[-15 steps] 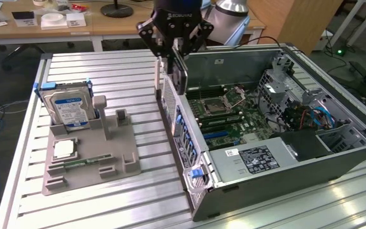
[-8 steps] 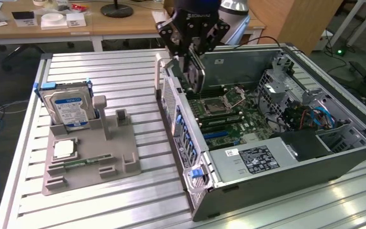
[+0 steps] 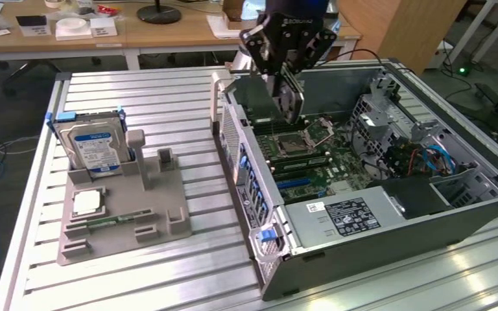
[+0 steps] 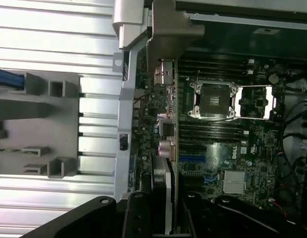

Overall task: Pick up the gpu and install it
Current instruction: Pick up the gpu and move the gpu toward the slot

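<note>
My gripper (image 3: 285, 65) hangs over the open computer case (image 3: 456, 214), shut on the gpu (image 3: 290, 100). The thin dark card is held upright on its edge. Its lower end is level with the case's top rim, above the motherboard (image 3: 310, 159) near the CPU socket (image 3: 297, 139). In the wrist view the gpu (image 4: 170, 124) appears edge-on, running out from between the fingers (image 4: 138, 215) to its grey metal bracket (image 4: 171, 29). It lies along the motherboard (image 4: 228, 148) edge by the case's rear wall (image 4: 125, 124). The card touches no slot yet.
On the slatted aluminium table (image 3: 171, 97), at the exterior view's left, stands a grey fixture (image 3: 158, 194). It holds a silver hard drive (image 3: 93, 146), a processor chip (image 3: 86, 203) and a green memory stick (image 3: 115, 220). Drive cages and blue cables (image 3: 435, 159) fill the case's right side.
</note>
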Controlling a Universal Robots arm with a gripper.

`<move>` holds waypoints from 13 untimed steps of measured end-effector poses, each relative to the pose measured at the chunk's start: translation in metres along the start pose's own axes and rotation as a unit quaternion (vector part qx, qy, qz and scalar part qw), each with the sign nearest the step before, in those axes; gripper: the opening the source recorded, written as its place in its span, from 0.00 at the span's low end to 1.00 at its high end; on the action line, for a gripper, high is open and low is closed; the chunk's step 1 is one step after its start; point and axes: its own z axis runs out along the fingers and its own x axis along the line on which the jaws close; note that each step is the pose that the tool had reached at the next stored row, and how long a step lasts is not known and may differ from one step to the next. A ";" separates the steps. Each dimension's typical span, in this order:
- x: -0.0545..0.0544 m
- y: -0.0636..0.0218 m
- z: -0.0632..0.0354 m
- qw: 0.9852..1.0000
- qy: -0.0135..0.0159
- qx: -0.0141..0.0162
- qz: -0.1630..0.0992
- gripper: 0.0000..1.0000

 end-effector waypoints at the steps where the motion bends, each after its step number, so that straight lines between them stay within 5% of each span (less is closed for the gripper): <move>1: -0.005 -0.0002 0.0001 1.000 0.000 0.001 0.000 0.28; 4: -0.016 -0.0008 0.0004 1.000 0.000 0.004 0.000 0.28; 13: -0.018 -0.0008 0.0004 1.000 0.000 0.004 0.000 0.28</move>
